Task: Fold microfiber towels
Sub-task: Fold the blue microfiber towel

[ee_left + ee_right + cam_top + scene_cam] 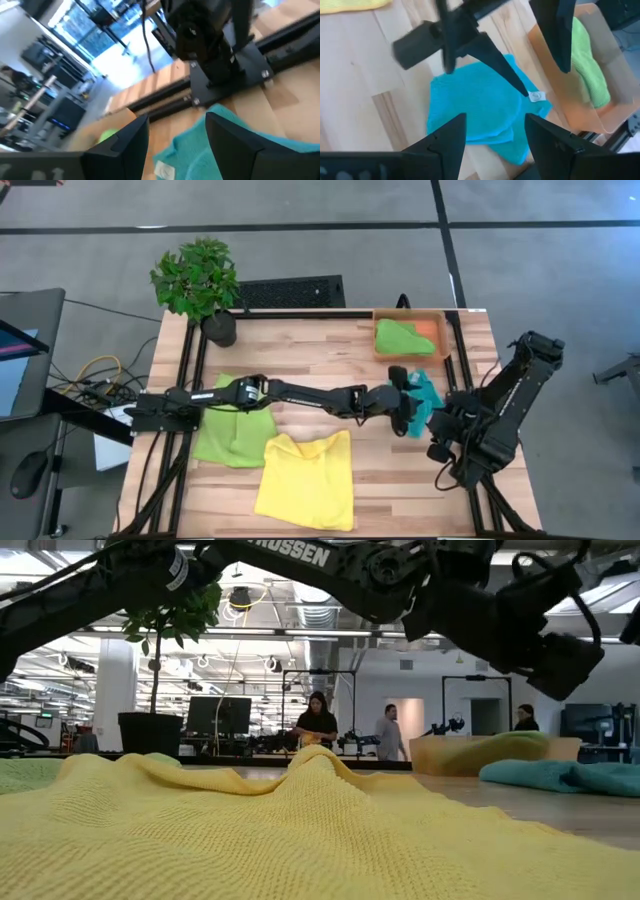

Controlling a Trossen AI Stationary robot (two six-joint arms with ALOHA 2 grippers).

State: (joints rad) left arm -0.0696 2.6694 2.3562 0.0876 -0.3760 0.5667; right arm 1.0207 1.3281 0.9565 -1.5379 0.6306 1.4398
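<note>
A folded teal towel (470, 105) with a white label (536, 96) lies flat on the table near its right edge, just in front of the orange tray (440, 320). My left gripper (412, 400) reaches across the table and hangs open above that towel (235, 145), clear of it in the low view (535, 635). A green towel (402, 337) lies bunched in the tray. A lime towel (235, 435) and a yellow towel (305, 480) lie spread on the near left half. My right gripper (495, 120) stays open near the right edge, above the teal towel.
A potted plant (200, 280) stands at the far left corner. Black frame rails (470, 380) run along the table's sides. The right arm's base (220, 65) is just to the right of the teal towel. People (318, 725) stand in the room beyond the table.
</note>
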